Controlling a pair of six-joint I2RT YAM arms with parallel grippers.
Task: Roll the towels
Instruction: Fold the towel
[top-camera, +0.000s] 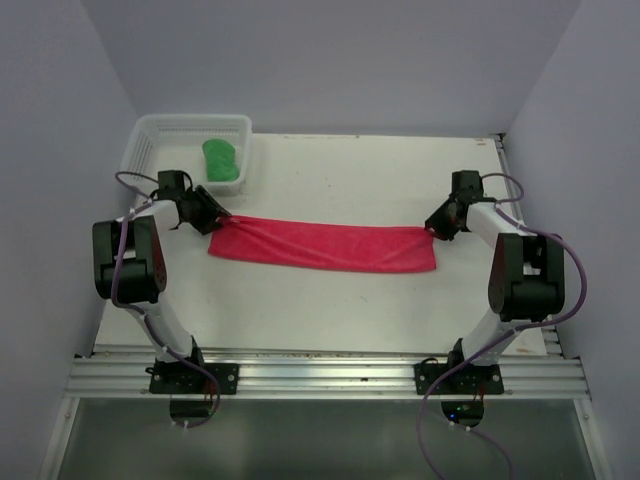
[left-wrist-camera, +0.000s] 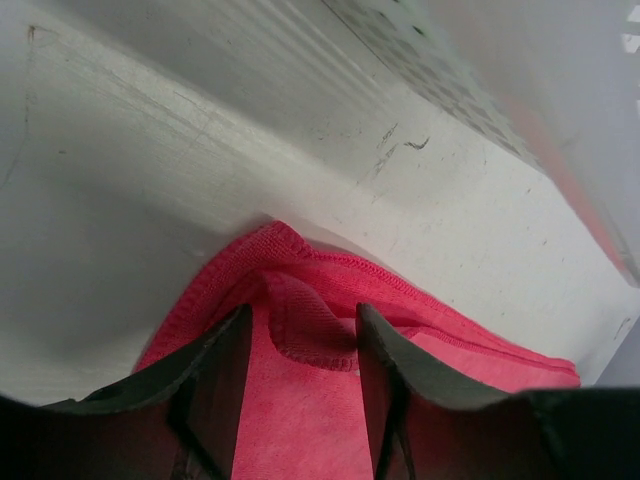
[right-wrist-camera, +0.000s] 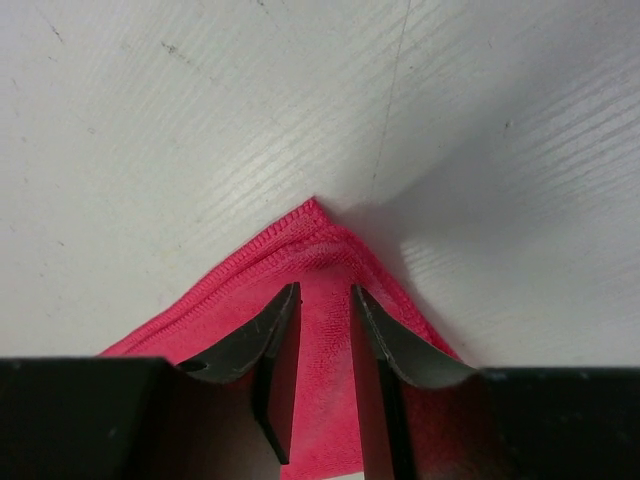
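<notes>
**Pink-red towel flat on the bench, fingers parted at both ends**

Fleecy and bright, the pink-red towel (top-camera: 325, 246) lies as a long narrow strip across the middle of the white bench (top-camera: 350, 300), with faint creases running lengthwise. Its left end tapers to a bunched corner. There a small hemmed flap curls up between the left fingers (left-wrist-camera: 220, 370), which stand partly open and clamp nothing. At the right corner the ribbed hem comes to a neat point just beyond the right fingers (right-wrist-camera: 265, 345), which stand a narrow gap apart over the cloth without pinching it. The green towel (top-camera: 220, 160) sits rolled inside the white mesh basket (top-camera: 150, 135) at the far left corner.
</notes>
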